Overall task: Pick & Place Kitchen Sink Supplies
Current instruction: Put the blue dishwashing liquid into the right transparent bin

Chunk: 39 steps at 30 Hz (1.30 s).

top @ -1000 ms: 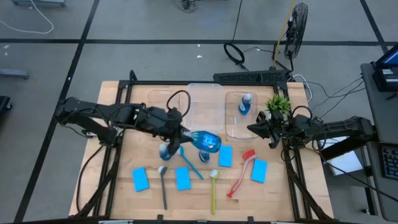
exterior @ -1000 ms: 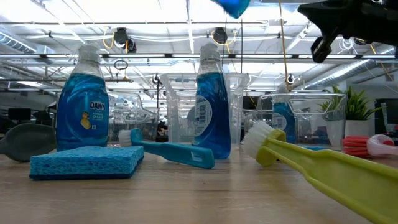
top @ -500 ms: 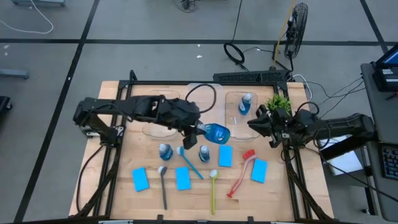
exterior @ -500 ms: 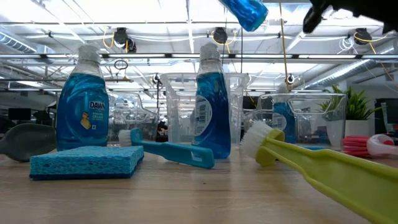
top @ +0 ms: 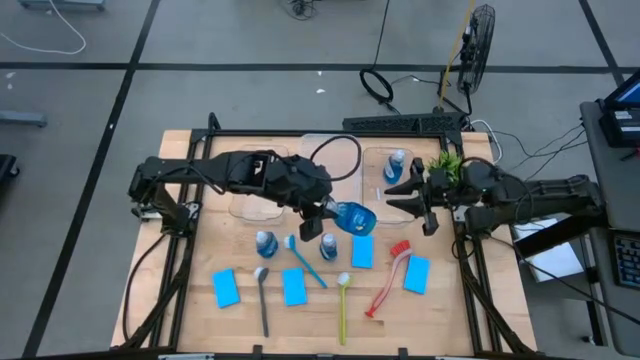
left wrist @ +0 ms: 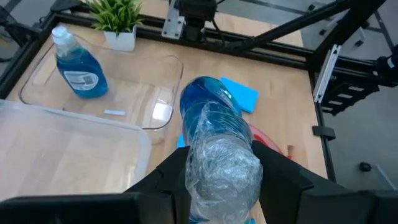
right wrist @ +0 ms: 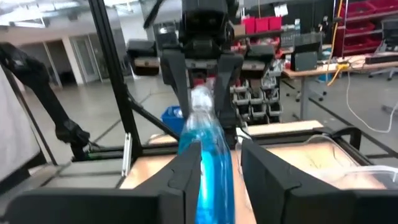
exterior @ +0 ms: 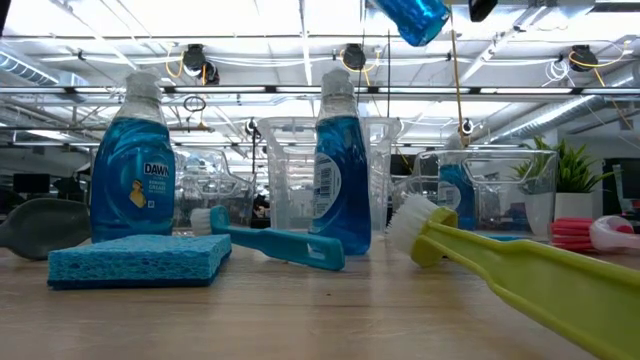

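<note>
left pincer (top: 325, 211) is pinching a blue bottle (top: 350, 217) in mid-air above the surface (top: 200, 290), right pincer (top: 412, 198) hangs spread just beside it

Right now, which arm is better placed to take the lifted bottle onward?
Probably the right: its open claw faces the bottle held by the left claw, with the tub beside it.

A grey floor (top: 250, 40) crossed by dark seams surrounds the wooden table (top: 180, 300). A fan (top: 480, 45) stands at the far right beside loose cables (top: 380, 85). Ceiling strip lights (exterior: 300, 20) glow overhead; distant red bins (right wrist: 360, 12), perhaps shelving.
</note>
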Motion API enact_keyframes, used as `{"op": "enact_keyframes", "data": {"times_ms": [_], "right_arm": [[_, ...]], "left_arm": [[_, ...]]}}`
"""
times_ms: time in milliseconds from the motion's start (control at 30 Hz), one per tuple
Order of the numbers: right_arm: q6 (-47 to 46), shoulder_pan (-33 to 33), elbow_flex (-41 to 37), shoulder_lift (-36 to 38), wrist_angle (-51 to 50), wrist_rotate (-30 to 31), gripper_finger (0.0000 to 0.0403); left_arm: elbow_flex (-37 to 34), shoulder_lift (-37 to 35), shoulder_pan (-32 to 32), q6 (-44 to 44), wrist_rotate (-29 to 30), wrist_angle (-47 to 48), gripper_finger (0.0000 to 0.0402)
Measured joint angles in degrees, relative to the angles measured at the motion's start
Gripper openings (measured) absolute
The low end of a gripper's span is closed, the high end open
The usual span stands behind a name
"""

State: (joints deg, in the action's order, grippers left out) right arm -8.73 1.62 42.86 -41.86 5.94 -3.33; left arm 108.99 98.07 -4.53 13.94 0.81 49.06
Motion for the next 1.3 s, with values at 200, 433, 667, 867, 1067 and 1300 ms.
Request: {"op": "enact_keyframes", "data": {"times_ms": [200,433,667,867,1067,1300], "right_arm": [[-1.2,0.0,2.7,-3.8,-3.2,-1.7,0.0138],[-2.3,-0.1,5.9,-9.3,-4.0,-4.4,0.0169],[-0.7,-0.1,11.5,-14.4,-5.3,-4.5,0.0199],[0.0,-0.1,17.0,-18.5,-10.4,-4.6,0.0231],[-0.5,-0.1,20.3,-22.1,-12.2,-7.7,0.0256],[-1.1,-0.3,20.5,-24.5,-11.9,-8.9,0.0259]], "left_arm": [[0.0,0.0,-0.1,-1.6,-0.8,1.3,0.0140],[0.0,-0.1,-0.5,-3.8,-1.2,0.9,0.0140],[0.0,-0.1,-1.4,-5.6,-1.2,1.0,0.0140],[0.0,-0.1,-2.4,-10.4,-0.3,2.6,0.0140],[0.0,-0.1,-2.9,-12.2,1.9,2.7,0.0140],[0.0,-0.1,-2.8,-12.5,2.3,2.8,0.0140]]}}
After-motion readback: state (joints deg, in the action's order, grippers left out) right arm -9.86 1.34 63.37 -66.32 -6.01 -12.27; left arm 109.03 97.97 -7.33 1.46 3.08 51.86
